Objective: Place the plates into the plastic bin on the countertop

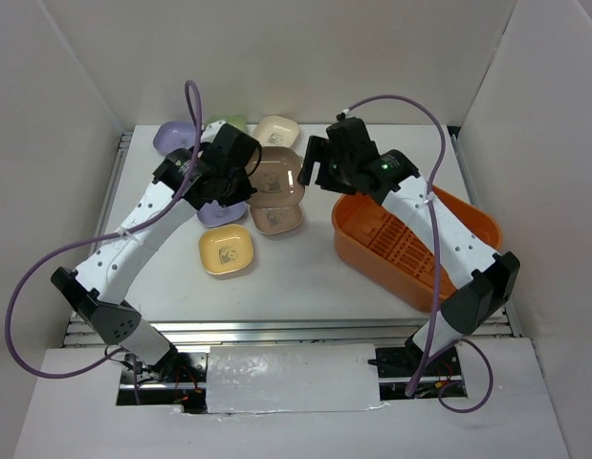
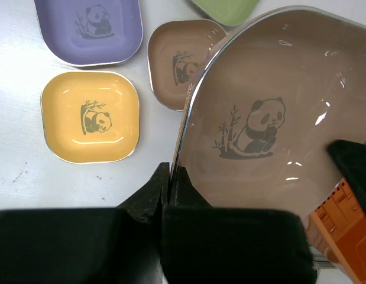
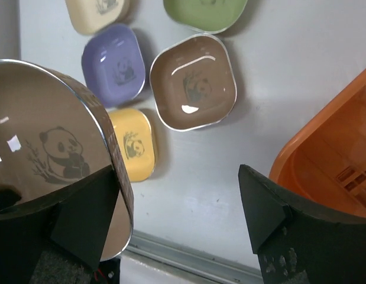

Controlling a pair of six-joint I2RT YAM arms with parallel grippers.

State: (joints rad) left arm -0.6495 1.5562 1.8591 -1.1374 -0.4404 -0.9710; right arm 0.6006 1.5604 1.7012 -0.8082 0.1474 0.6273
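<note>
My left gripper (image 1: 248,177) is shut on the rim of a brown plate (image 1: 278,177) and holds it tilted above the countertop (image 1: 296,273). In the left wrist view its jaws (image 2: 171,177) pinch that plate's (image 2: 259,118) edge. My right gripper (image 1: 311,172) is open at the plate's other side. In the right wrist view one of its fingers (image 3: 88,213) lies over the held plate (image 3: 47,148), and its rim stands between the open jaws (image 3: 177,207). The orange plastic bin (image 1: 415,244) stands at the right and looks empty.
Plates lie on the countertop: purple (image 1: 174,139), green (image 1: 230,123), cream (image 1: 276,131), brown (image 1: 276,219), purple (image 1: 222,212) and yellow (image 1: 227,253). A metal rail (image 1: 276,330) runs along the front edge. White walls close in both sides.
</note>
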